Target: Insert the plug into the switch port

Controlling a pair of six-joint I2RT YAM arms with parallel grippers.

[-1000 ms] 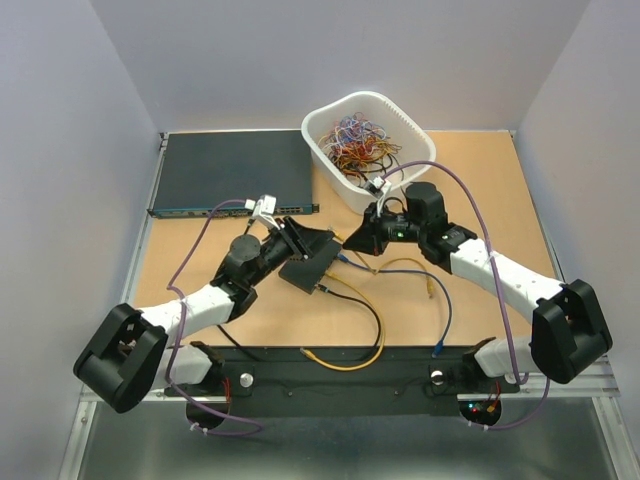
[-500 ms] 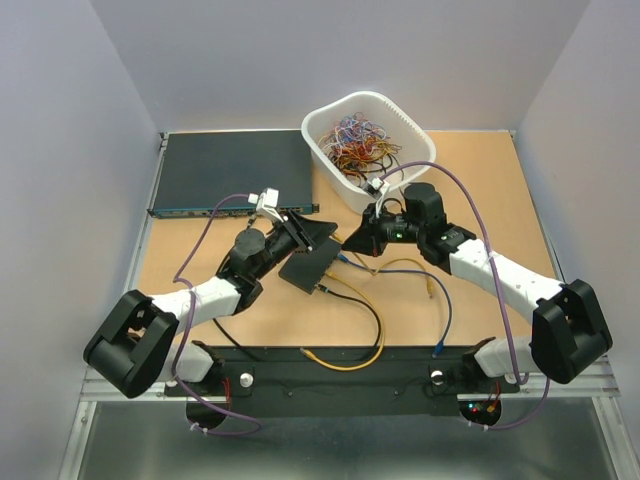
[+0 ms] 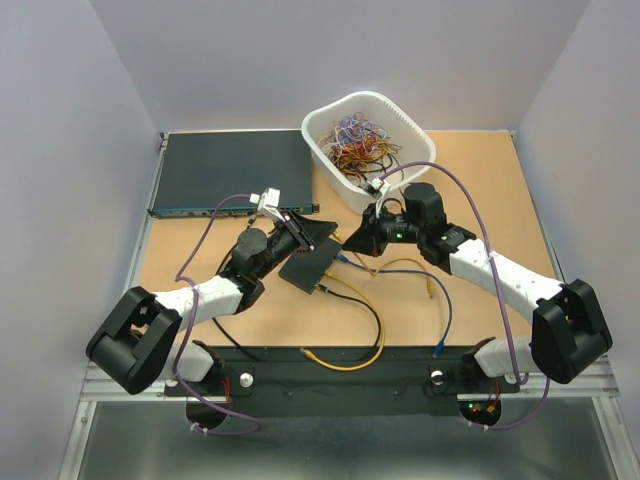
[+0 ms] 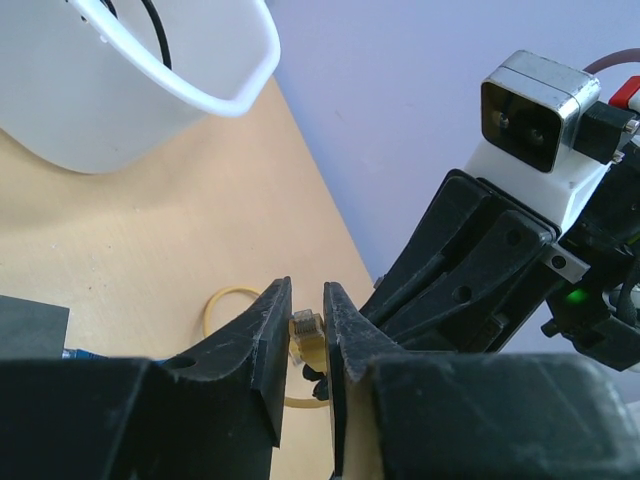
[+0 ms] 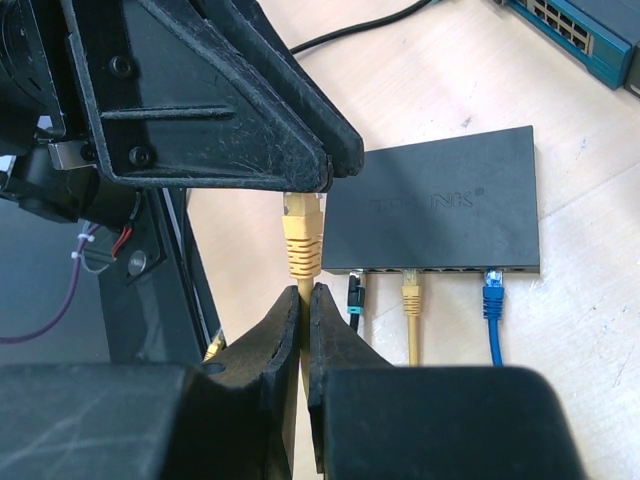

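Observation:
The small black switch box lies mid-table; the right wrist view shows its port row along the near edge. My right gripper is shut on the yellow cable just behind the yellow plug and holds it in the air right of the box. My left gripper has its fingers closed on either side of the plug's clear tip. From above, the two grippers meet at the box's far corner, the left gripper facing the right gripper.
Black, yellow and blue plugs sit in the box's ports. A white basket of wires stands behind. The wide grey unit lies back left. Loose yellow and blue cables trail toward the near edge.
My left arm has moved in a little and its gripper has closed on the plug tip. The right gripper has stayed almost still.

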